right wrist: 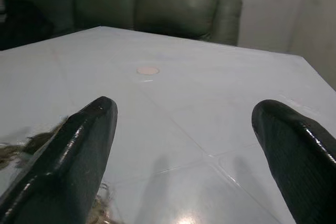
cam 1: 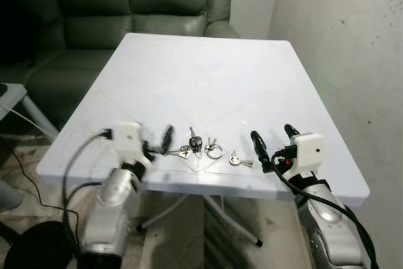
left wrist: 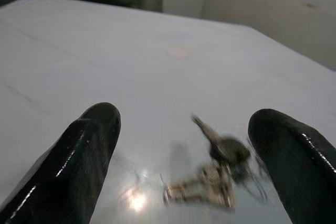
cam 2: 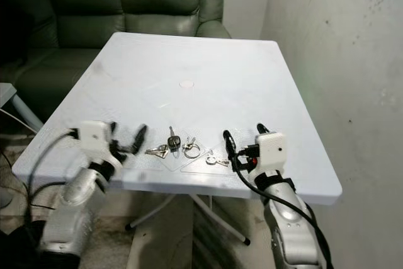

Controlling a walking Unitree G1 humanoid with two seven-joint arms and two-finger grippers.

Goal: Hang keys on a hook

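Several keys lie near the front edge of the white table (cam 1: 208,55): a black-headed key (cam 1: 195,143) on a ring (cam 1: 214,151), silver keys (cam 1: 182,152) to its left and a small key (cam 1: 240,162) to its right. My left gripper (cam 1: 157,145) is open just left of the silver keys and looks blurred. In the left wrist view the key bunch (left wrist: 220,174) lies between the open fingers (left wrist: 79,161). My right gripper (cam 1: 272,135) is open, right of the small key, low over the table. In the right wrist view, keys (right wrist: 26,148) sit beyond one finger (right wrist: 73,156).
A dark green leather sofa (cam 1: 138,4) stands behind the table. A white wall (cam 1: 352,48) runs close along the right side. A round cap (cam 1: 202,84) marks the table's middle. Cables and a black round object (cam 1: 31,244) lie on the floor at the left.
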